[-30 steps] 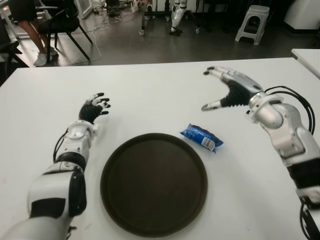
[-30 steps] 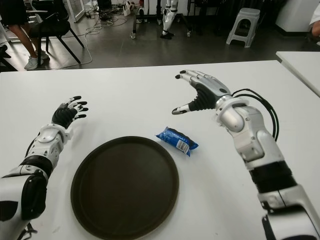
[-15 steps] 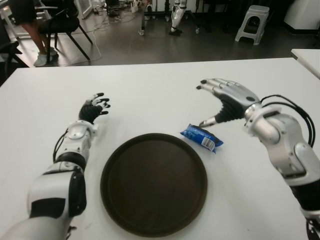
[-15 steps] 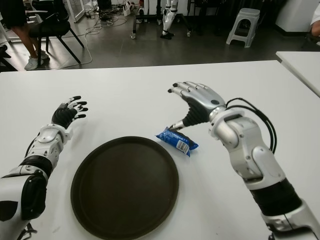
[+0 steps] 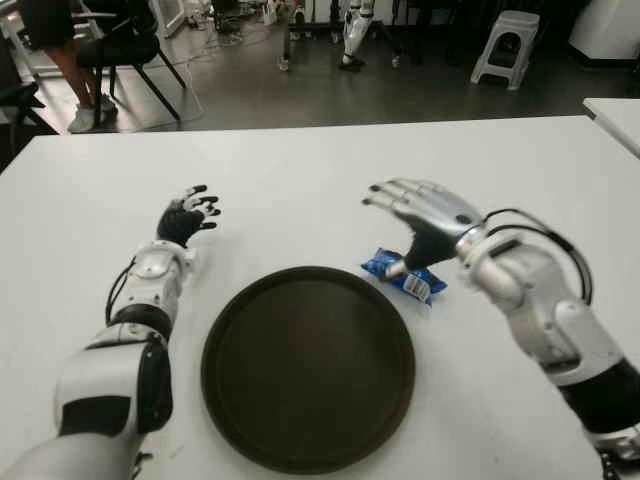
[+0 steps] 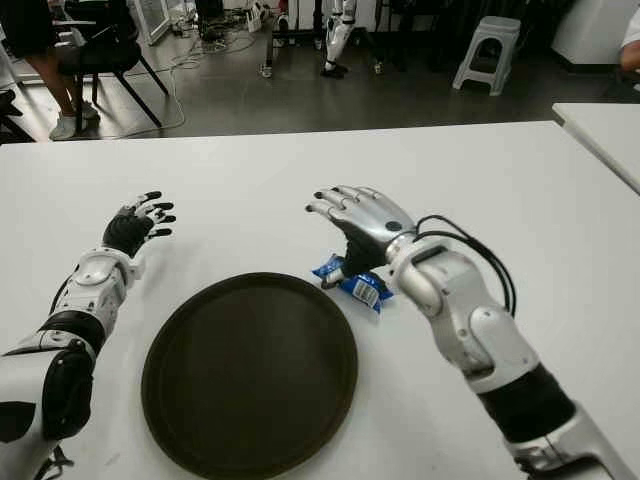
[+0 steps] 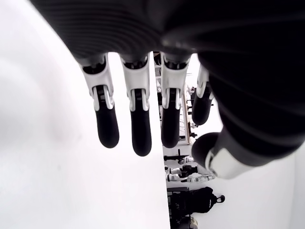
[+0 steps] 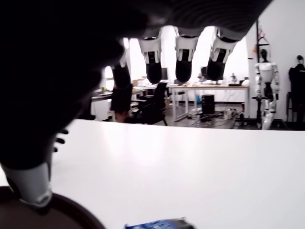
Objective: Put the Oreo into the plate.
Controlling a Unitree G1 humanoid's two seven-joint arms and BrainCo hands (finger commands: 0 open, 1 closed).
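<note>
Left eye view: white worktop (image 5: 300, 180) with a round dark plate (image 5: 308, 366) near its front edge; plate taken as the landmark.
Oreo: blue packet (image 5: 410, 279) lying flat on the worktop just beyond the plate's far right rim, outside it; whether packet and rim touch cannot be told.
Right hand: (image 5: 420, 215) palm down over the packet, on the plate's far right side; fingers spread and extended toward the plate's far side, thumb tip down at the packet's near-left end. Nothing is gripped.
Right wrist view: fingers (image 8: 186, 52) hang straight and apart above the worktop; the packet's edge shows below them, with the plate rim at one corner.
Left hand: (image 5: 188, 215) idle, well off the plate's far left side, fingers (image 7: 137, 119) straight and apart, empty.
Background: beyond the worktop, a chair (image 5: 125, 45), a person's legs (image 5: 70, 70) and a white stool (image 5: 505, 45) on the floor.
</note>
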